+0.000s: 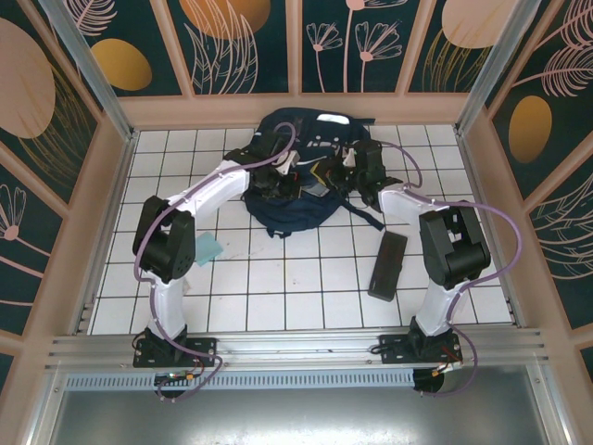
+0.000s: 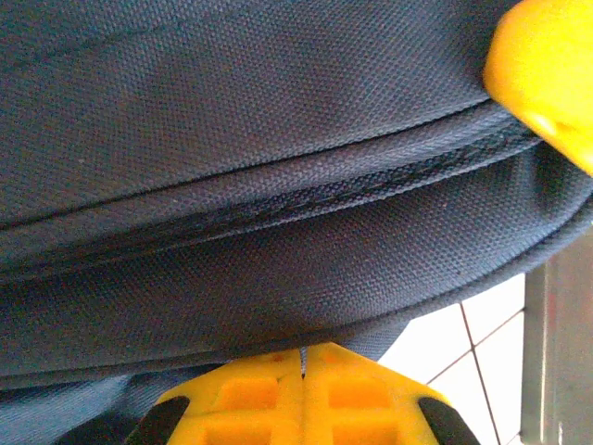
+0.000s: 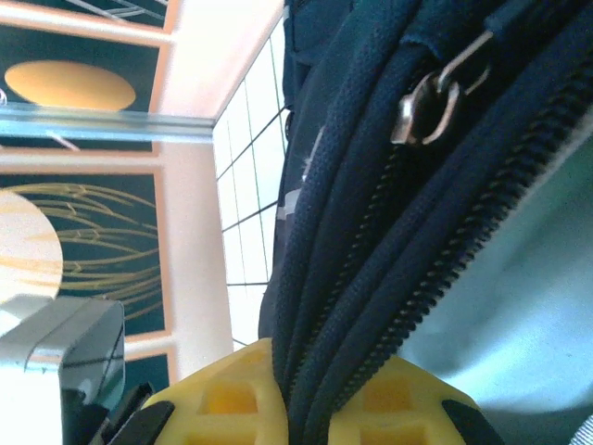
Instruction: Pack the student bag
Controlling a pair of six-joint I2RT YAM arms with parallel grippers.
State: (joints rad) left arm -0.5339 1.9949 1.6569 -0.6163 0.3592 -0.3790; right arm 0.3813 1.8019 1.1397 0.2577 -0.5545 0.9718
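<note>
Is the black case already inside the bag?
No, the black case lies on the white tiles, outside the student bag.

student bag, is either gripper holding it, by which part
The right gripper clamps the student bag by its zippered edge. The left gripper is shut against its fabric; a hold cannot be told.

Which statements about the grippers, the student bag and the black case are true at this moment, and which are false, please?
1. The right gripper is shut on a zippered edge of the student bag. True.
2. The black case lies inside the student bag. False: it lies on the tiled table, apart from the bag.
3. The left gripper stands wide open. False: it is shut, its fingers meeting right at the bag's fabric.
4. A metal zipper pull hangs on the bag close to the right gripper. True.
</note>
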